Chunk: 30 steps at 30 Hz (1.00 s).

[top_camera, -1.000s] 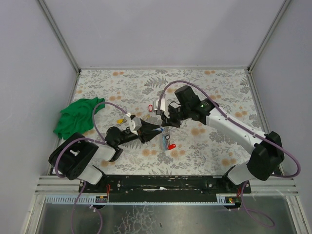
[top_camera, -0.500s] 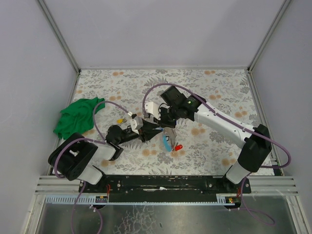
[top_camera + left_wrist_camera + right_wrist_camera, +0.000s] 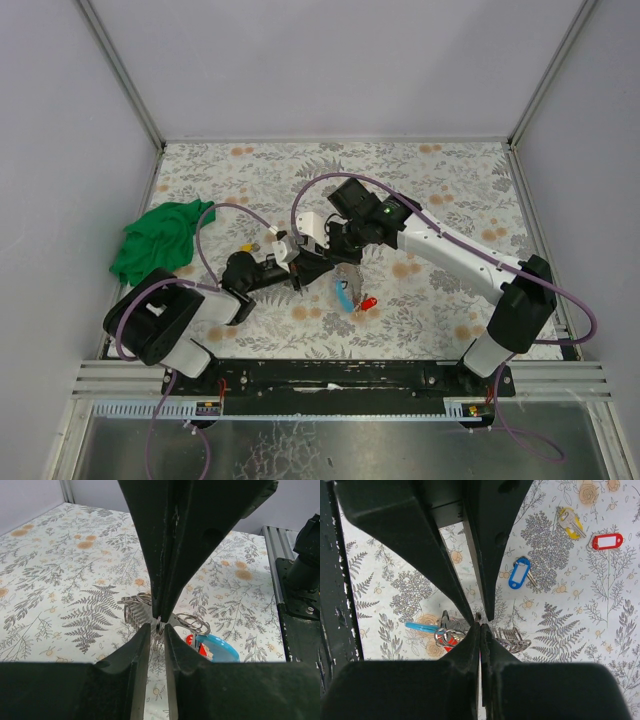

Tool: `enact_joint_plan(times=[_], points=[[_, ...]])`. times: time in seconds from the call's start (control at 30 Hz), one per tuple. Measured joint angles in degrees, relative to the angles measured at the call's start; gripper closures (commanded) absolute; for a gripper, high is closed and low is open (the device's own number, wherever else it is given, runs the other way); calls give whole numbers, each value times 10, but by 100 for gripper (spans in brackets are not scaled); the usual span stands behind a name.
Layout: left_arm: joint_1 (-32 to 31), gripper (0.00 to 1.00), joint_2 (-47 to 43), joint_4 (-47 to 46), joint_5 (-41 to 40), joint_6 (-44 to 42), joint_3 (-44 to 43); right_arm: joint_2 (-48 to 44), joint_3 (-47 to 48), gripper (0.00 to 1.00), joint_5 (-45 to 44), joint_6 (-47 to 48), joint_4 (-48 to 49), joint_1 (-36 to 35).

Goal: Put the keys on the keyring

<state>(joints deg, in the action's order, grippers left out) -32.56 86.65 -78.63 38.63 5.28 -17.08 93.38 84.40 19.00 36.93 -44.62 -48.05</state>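
The keyring [image 3: 159,626] hangs above the table between the two grippers, seen edge-on. My right gripper [image 3: 480,628] is shut on its rim; it comes down from above in the left wrist view. My left gripper [image 3: 158,630] has its jaws a narrow gap apart, the ring's edge between the fingertips without clear contact. From the ring hang a blue tag [image 3: 217,647], a red tag [image 3: 192,641] and a fan of metal keys [image 3: 134,611]. Loose keys lie on the table: a blue-tagged one [image 3: 520,573], a yellow one [image 3: 568,521] and a red-tagged one [image 3: 607,541].
A crumpled green cloth [image 3: 160,240] lies at the table's left edge. Both grippers [image 3: 326,262] meet over the middle of the floral tabletop [image 3: 440,180], their purple cables looping above them. White walls close in the back and sides.
The right arm turned slightly with the ring, keeping it at the left gripper. The left jaws narrowed around the ring's edge. The hanging tags shifted slightly.
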Motion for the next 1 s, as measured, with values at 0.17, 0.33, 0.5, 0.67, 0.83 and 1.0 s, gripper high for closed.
enact_joint_plan(times=[0.17, 0.33, 0.5, 0.67, 0.83, 1.0], points=[[0, 100, 1, 7, 4, 1, -3, 0, 0, 99, 0, 2, -1, 0], [0, 100, 6, 0, 6, 5, -5, -1, -1, 79, -2, -2, 3, -1], [0, 100, 30, -30, -3, 21, -1, -54, -57, 68, -15, -40, 70, -1], [0, 100, 34, -44, -6, 33, 6, -150, -141, 69, -36, -86, 142, 0], [0, 100, 34, -55, -5, 35, 9, -212, -226, 71, -27, -140, 240, 37], [0, 100, 34, -67, -4, 37, 11, -234, -320, 68, 37, -167, 335, 89]])
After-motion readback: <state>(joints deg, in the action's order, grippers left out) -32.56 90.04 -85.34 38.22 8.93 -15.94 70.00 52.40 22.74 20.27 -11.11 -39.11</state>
